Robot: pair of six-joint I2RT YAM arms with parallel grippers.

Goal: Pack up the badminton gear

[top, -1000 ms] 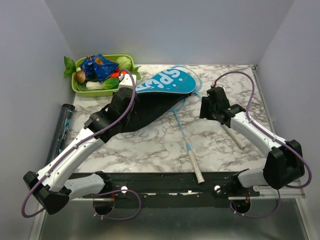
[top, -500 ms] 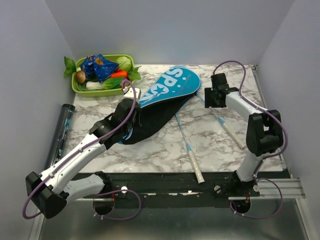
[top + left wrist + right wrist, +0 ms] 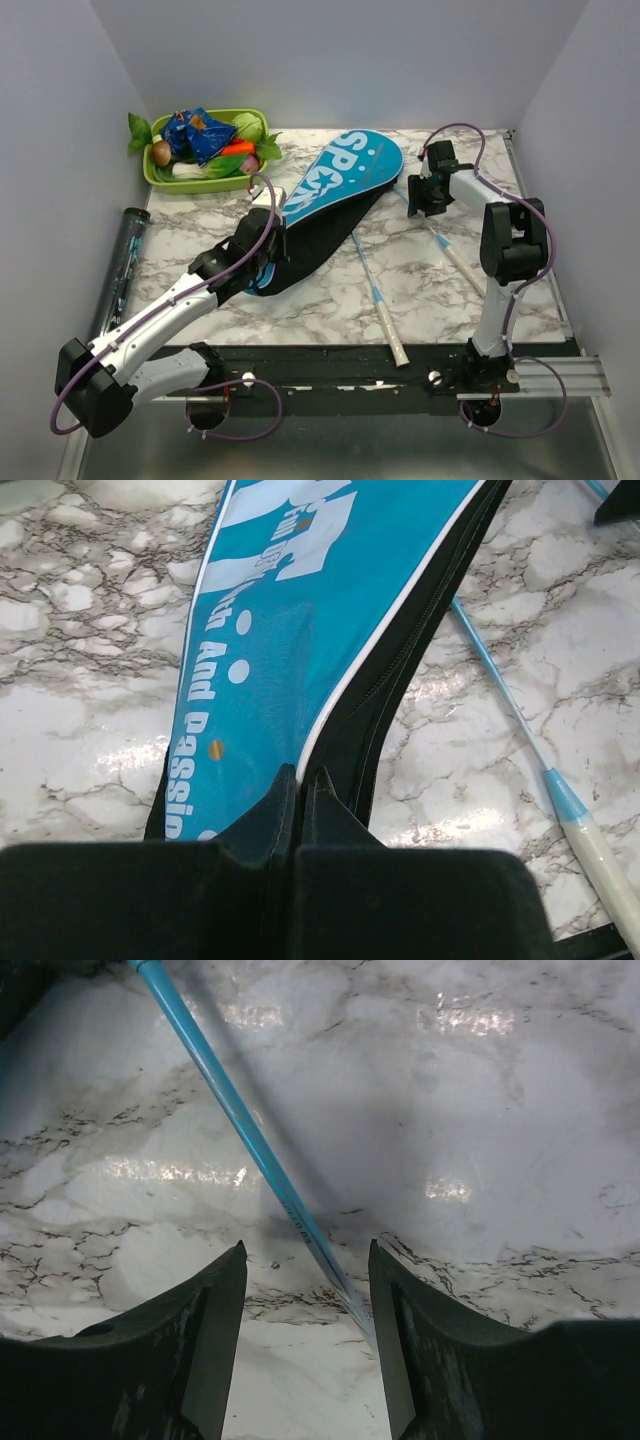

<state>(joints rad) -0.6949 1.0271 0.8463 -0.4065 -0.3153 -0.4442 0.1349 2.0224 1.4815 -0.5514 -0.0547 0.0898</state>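
While the left claw [image 3: 300, 780] is clenched on the edge of the cover [image 3: 300, 610], that cover lies from the table [image 3: 300, 300] centre toward 12 o'clock. The right claw [image 3: 306, 1250], at 2 o'clock, is released, fingers either side of a racket [image 3: 230, 1110] shaft lying on the table. The second racket [image 3: 375, 292] points toward 6 o'clock, and the tube [image 3: 125, 255] is at the 9 o'clock edge.

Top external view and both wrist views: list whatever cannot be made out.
Top view: the heads of both rackets, under the cover.
Top view: contents of the tube, too dark and small.
Left wrist view: the cover's lettering, cut by the top edge and the left gripper.
Right wrist view: ends of the racket shaft, cut by the top edge and the right gripper.
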